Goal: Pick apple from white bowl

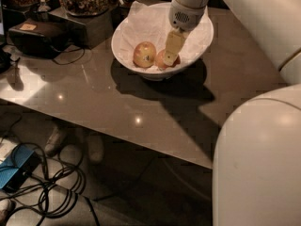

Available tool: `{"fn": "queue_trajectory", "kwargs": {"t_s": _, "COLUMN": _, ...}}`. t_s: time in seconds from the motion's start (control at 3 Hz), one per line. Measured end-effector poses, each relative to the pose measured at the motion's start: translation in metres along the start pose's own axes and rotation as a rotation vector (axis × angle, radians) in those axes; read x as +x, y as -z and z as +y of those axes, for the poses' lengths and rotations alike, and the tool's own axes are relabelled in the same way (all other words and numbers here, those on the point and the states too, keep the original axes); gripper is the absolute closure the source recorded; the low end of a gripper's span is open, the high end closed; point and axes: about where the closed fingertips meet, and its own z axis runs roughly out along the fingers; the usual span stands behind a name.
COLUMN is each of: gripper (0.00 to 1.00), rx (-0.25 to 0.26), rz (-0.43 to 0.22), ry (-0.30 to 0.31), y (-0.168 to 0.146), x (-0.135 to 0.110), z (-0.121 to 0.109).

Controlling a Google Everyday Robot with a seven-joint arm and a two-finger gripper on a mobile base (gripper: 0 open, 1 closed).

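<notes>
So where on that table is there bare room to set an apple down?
Bare table lies in front of the white bowl, toward the near edge, and right of it. Back left is crowded: black device, dark containers. The gripper is down in the bowl at the apple.
</notes>
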Motion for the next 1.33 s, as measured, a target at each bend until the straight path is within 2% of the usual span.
{"fn": "queue_trajectory", "kwargs": {"t_s": 1.33, "gripper": 0.32, "rx": -0.032, "rz": 0.023, "ry": 0.013, "y": -0.023, "x": -0.001, "z": 0.006}}
